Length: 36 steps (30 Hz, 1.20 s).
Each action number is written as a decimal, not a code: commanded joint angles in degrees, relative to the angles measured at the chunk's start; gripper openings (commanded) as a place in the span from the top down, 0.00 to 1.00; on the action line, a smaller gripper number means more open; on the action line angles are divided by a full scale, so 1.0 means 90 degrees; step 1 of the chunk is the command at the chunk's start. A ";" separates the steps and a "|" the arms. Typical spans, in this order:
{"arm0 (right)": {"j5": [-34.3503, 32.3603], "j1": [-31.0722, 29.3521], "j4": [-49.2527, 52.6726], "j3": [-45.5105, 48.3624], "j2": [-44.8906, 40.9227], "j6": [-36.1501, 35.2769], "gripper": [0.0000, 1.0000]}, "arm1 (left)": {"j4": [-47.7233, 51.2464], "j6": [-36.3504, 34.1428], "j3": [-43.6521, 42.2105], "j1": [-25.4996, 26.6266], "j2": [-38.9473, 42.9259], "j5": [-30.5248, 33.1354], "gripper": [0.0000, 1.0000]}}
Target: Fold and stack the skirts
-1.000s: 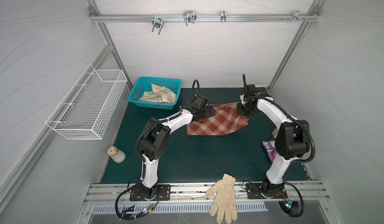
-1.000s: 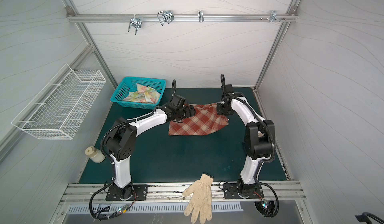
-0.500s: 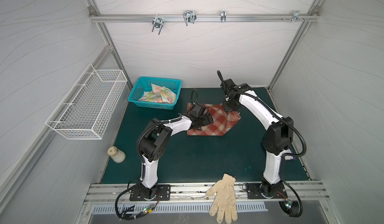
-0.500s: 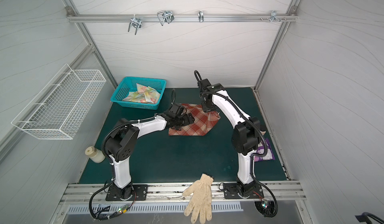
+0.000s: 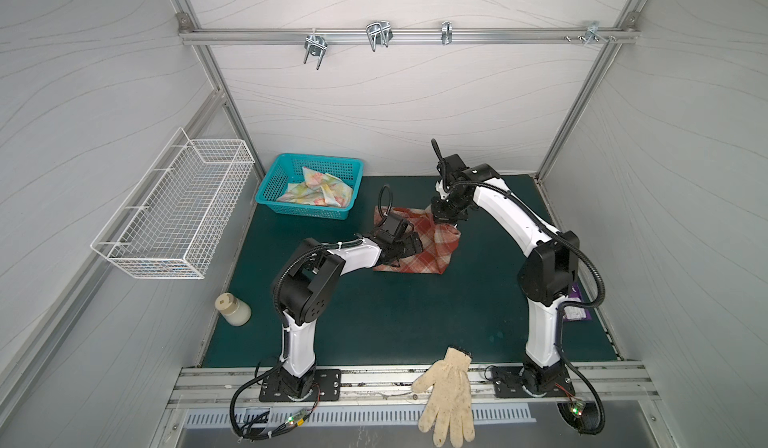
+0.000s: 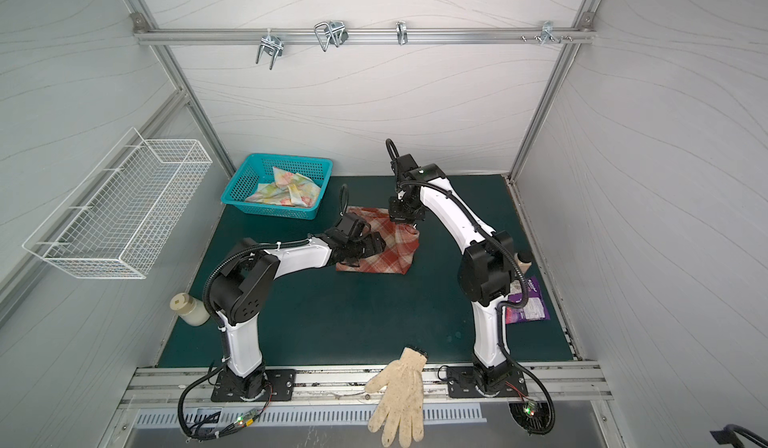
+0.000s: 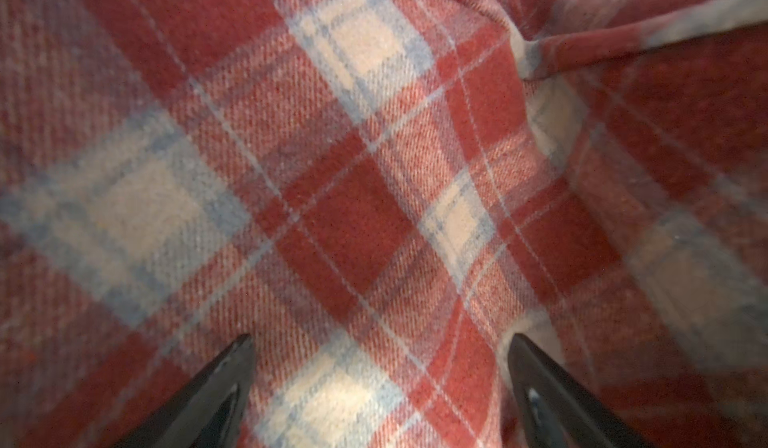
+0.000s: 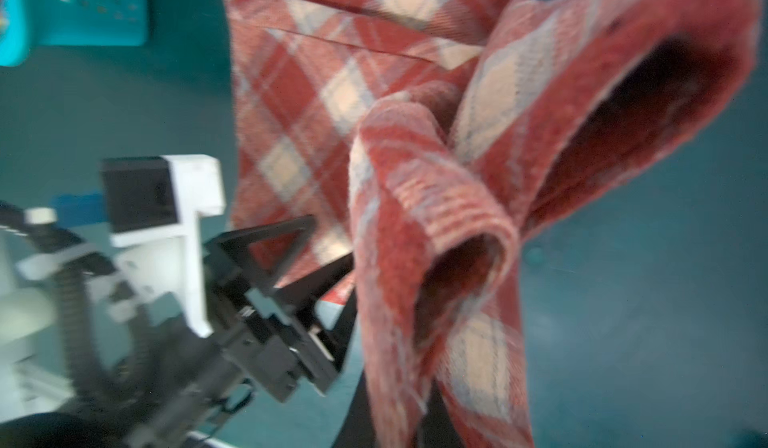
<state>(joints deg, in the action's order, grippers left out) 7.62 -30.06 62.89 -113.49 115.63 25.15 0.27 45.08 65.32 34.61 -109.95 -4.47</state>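
Under my right tool (image 5: 445, 222), pinched shut on a raised corner of the plaid skirt (image 5: 434, 254), I judged the whole cloth might drag along, since my left tool (image 7: 380, 342) gaped wide, gripping nothing, close over it. Beyond that tool, the floral skirt (image 5: 320, 190) lay in the basket (image 5: 305, 214).

Plaid skirt (image 5: 432, 252) (image 6: 395, 254) (image 7: 353, 200) (image 8: 291, 113): thick rust-red and cream check with thin blue-grey lines. It sits on the green tabletop (image 5: 395, 321) toward the back middle. Most of it lies flat. The far right corner is raised and bunched into looped folds, pinched in the closed right gripper (image 5: 446, 222). Floral skirt (image 5: 320, 190) (image 6: 286, 192): thin, pastel yellow-blue with pink flowers. It is crumpled and unfolded inside the teal basket (image 5: 320, 159) at back left, apart from the plaid one.
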 commanded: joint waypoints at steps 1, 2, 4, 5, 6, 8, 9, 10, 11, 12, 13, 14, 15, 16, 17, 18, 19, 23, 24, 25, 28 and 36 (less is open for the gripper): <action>0.1137 0.0027 -0.0676 0.0231 0.0173 0.0708 0.95 | -0.0124 0.0068 -0.0163 0.0022 0.0015 0.0096 0.05; 0.1291 0.0048 -0.0863 0.0337 0.0171 0.0824 0.95 | -0.0129 0.0060 -0.0194 0.0022 0.0058 0.0111 0.04; 0.1580 0.0119 -0.1261 0.0642 0.0144 0.1063 0.95 | -0.0119 0.0031 -0.0233 0.0012 0.0150 0.0142 0.04; 0.1731 0.0169 -0.1516 0.0855 0.0109 0.1226 0.95 | -0.0104 0.0020 -0.0245 0.0012 0.0196 0.0141 0.04; 0.1898 0.0224 -0.1822 0.1093 0.0056 0.1402 0.95 | -0.0085 0.0003 -0.0253 0.0003 0.0238 0.0129 0.04; 0.2142 0.0312 -0.2261 0.1516 -0.0020 0.1637 0.95 | -0.0072 0.0000 -0.0282 -0.0017 0.0310 0.0091 0.04; 0.2292 0.0346 -0.2419 0.1683 -0.0033 0.1736 0.94 | -0.0071 0.0000 -0.0303 -0.0032 0.0357 0.0077 0.04; 0.2398 0.0378 -0.2581 0.1819 -0.0040 0.1805 0.94 | -0.0070 -0.0011 -0.0331 -0.0056 0.0401 0.0068 0.04; 0.2548 0.0414 -0.2720 0.1946 -0.0035 0.1886 0.94 | -0.0069 -0.0014 -0.0351 -0.0083 0.0447 0.0051 0.04; 0.2677 0.0448 -0.2855 0.2057 -0.0031 0.1966 0.94 | -0.0051 -0.0010 -0.0377 -0.0117 0.0503 0.0019 0.04; 0.2725 0.0483 -0.2917 0.2125 -0.0041 0.1998 0.94 | -0.0032 -0.0018 -0.0388 -0.0157 0.0556 -0.0009 0.04; 0.2742 0.0513 -0.2949 0.2165 -0.0027 0.2020 0.93 | -0.0009 -0.0019 -0.0400 -0.0210 0.0624 -0.0053 0.04; 0.2728 0.0542 -0.2955 0.2185 -0.0028 0.2020 0.93 | 0.0012 -0.0019 -0.0442 -0.0263 0.0705 -0.0095 0.04; 0.2723 0.0570 -0.2965 0.2200 -0.0006 0.2020 0.93 | 0.0018 -0.0011 -0.0490 -0.0313 0.0801 -0.0126 0.04; 0.2758 0.0600 -0.2990 0.2227 0.0002 0.2025 0.93 | 0.0017 -0.0018 -0.0549 -0.0381 0.0929 -0.0150 0.04; 0.2792 0.0622 -0.3043 0.2256 0.0003 0.2062 0.93 | 0.0041 -0.0034 -0.0598 -0.0428 0.1045 -0.0159 0.04; 0.2804 0.0634 -0.3112 0.2287 -0.0005 0.2103 0.92 | 0.0075 -0.0069 -0.0657 -0.0480 0.1190 -0.0148 0.04; 0.2903 0.0646 -0.3326 0.2308 0.0084 0.2244 0.92 | 0.0291 -0.0197 -0.0895 -0.0659 0.1648 -0.0118 0.04; 0.2919 0.0645 -0.3375 0.2318 0.0117 0.2270 0.92 | 0.0292 -0.0204 -0.0979 -0.0680 0.1723 -0.0112 0.04; 0.2946 0.0645 -0.3460 0.2336 0.0132 0.2315 0.92 | 0.0268 -0.0223 -0.1088 -0.0700 0.1796 -0.0100 0.04; 0.3020 0.0620 -0.3743 0.2409 0.0205 0.2518 0.91 | 0.0142 -0.0188 -0.1364 -0.0711 0.1853 -0.0056 0.04; 0.3072 0.0519 -0.4398 0.2610 0.0274 0.2962 0.90 | -0.0161 -0.0142 -0.1708 -0.0711 0.1532 -0.0018 0.04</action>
<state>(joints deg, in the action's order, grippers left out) 34.20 -24.88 27.16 -90.48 117.32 48.90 1.32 43.92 50.00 28.18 -94.59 -5.34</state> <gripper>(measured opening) 0.106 0.957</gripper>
